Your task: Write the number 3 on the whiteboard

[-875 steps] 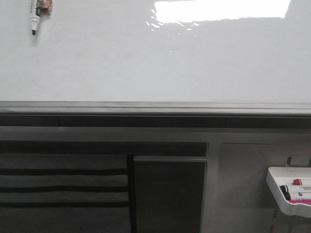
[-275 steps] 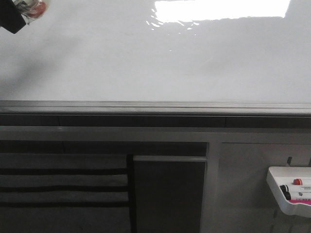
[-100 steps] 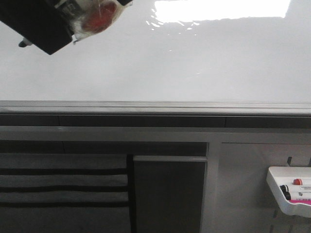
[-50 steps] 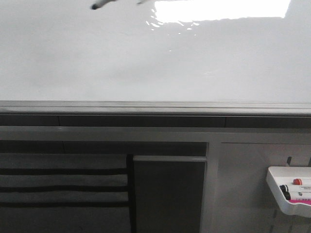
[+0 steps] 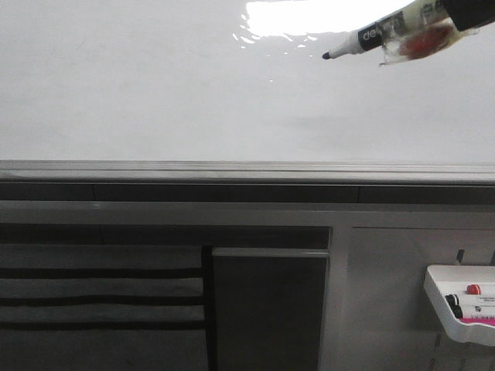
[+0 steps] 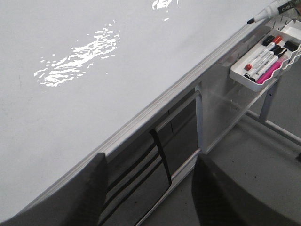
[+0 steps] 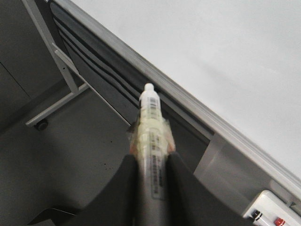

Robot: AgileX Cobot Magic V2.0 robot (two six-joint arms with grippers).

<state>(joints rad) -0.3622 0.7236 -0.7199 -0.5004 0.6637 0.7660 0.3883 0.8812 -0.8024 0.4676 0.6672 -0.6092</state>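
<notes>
The whiteboard (image 5: 193, 100) fills the upper half of the front view as a glossy white surface with a grey rail along its lower edge. The number 3 is out of view; the board area that shows is unmarked. My right gripper (image 5: 421, 35) enters at the top right, shut on a black marker (image 5: 363, 37) whose uncapped tip points left over the board; I cannot tell if it touches. In the right wrist view the right gripper (image 7: 151, 157) clamps the marker (image 7: 151, 117) below the whiteboard (image 7: 225, 56). My left gripper (image 6: 150, 162) is open and holds nothing, below the whiteboard (image 6: 141, 70).
A small white tray (image 5: 441, 297) with several markers hangs at the lower right under the board, and the same tray (image 6: 244, 77) shows in the left wrist view. A grey rail (image 5: 247, 170) edges the board. Below are a dark frame, a striped panel (image 5: 100, 286) and the floor.
The right gripper with the marker has swept from the top left of the board across to the top right. The marker now points left.
</notes>
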